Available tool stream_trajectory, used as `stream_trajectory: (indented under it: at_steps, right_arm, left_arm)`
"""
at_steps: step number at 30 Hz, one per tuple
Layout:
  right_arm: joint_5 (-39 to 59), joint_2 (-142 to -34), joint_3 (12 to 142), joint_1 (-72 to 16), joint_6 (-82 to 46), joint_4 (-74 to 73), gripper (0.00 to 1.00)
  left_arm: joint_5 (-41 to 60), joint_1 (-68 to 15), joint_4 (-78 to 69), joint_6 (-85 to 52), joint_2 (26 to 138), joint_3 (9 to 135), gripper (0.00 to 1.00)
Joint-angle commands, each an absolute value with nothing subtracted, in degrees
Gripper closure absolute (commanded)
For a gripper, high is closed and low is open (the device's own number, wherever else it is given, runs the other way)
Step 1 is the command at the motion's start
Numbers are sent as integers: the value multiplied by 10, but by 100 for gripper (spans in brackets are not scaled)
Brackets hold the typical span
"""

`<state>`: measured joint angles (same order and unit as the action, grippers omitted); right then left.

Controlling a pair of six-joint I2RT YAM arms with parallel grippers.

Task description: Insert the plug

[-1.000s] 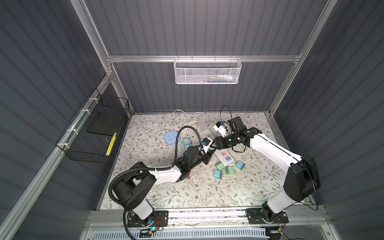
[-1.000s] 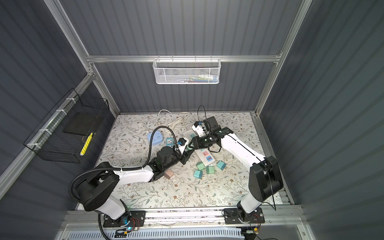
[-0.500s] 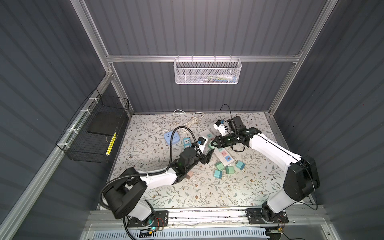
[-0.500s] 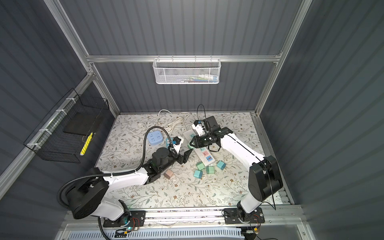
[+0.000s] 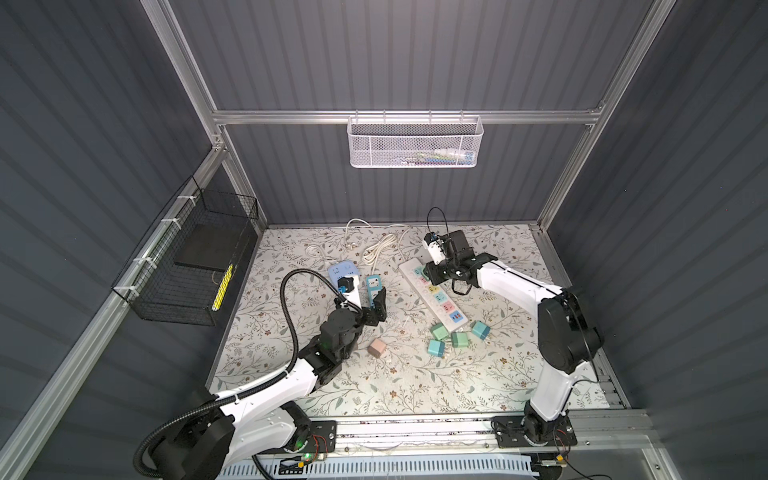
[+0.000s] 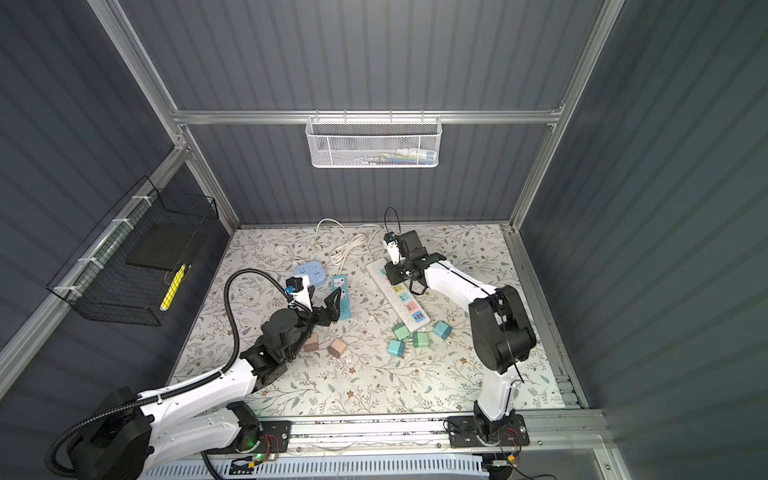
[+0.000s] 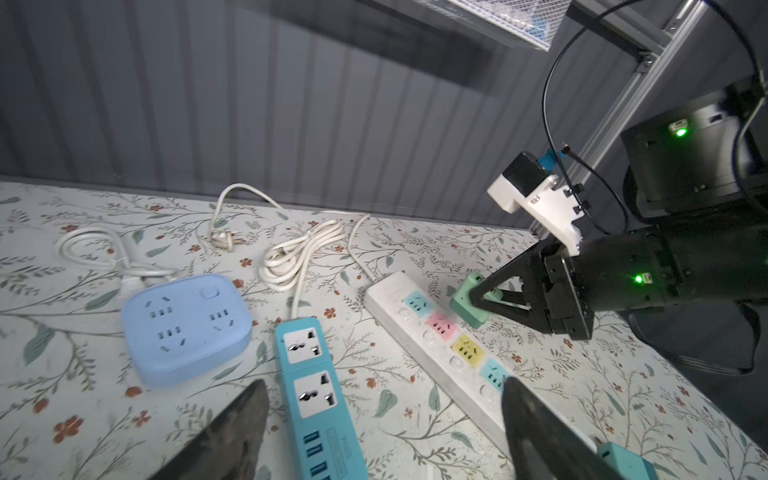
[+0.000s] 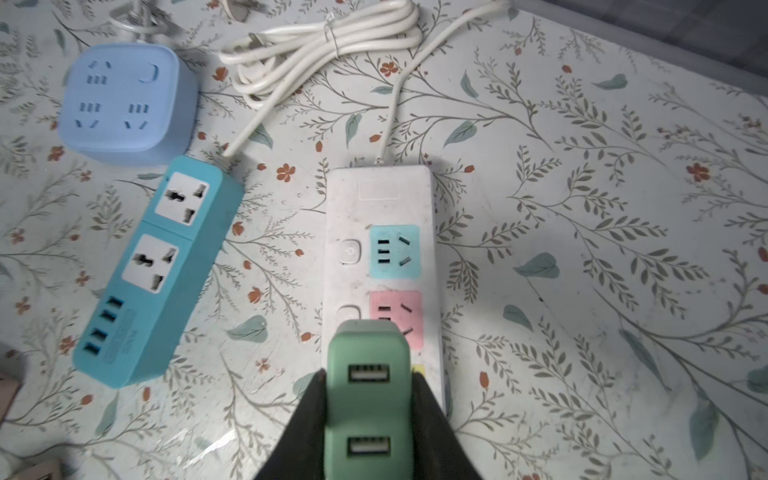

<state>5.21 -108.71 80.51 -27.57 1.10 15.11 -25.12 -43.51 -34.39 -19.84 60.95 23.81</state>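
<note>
A green plug (image 8: 368, 395) with two USB ports sits between the black fingers of my right gripper (image 8: 368, 388), which is shut on it. It hangs just above the pink socket of the white power strip (image 8: 378, 195), near the strip's cord end. The left wrist view shows the same green plug (image 7: 467, 305) beside the white power strip (image 7: 415, 332). My left gripper (image 7: 384, 415) is open and empty, high over the teal power strip (image 7: 316, 386). In both top views the left gripper (image 5: 372, 305) is left of the white power strip (image 5: 436, 295).
A blue square socket block (image 8: 120, 99) and coiled white cords (image 8: 324, 45) lie at the back. Several loose green and teal plugs (image 5: 453, 336) lie at the strip's near end. Two pink plugs (image 6: 336, 348) lie near the left arm.
My left gripper opened and drew back leftwards from the white strip to the teal strip. My right gripper closed on the green plug and stays over the white strip.
</note>
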Motion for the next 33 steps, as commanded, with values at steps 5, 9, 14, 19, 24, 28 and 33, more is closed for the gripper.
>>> stream_trajectory:
  at_steps: [5, 9, 14, 19, 24, 28, 33]
  right_arm:
    - [52, -1160, 905, -274, 20, 156, 82]
    - [49, -1199, 954, -275, 13, 199, 82]
    - [45, -1214, 962, -275, 11, 203, 82]
    - [43, -1217, 957, -276, 11, 206, 83]
    - [41, -1221, 940, -276, 8, 195, 83]
    - [48, -1220, 931, -277, 3, 195, 83]
    - [46, -1212, 914, -280, 0, 188, 83]
  left_arm:
    - [-268, -428, -334, -215, 586, 225, 12]
    - [-267, -426, -339, -213, 588, 225, 12]
    - [-260, -423, -342, -213, 585, 224, 11]
    - [-251, -423, -344, -212, 582, 221, 10]
    - [-251, -423, -346, -208, 582, 220, 10]
    - [-250, -423, -348, -208, 586, 220, 10]
    - [-251, -423, -348, -208, 583, 219, 10]
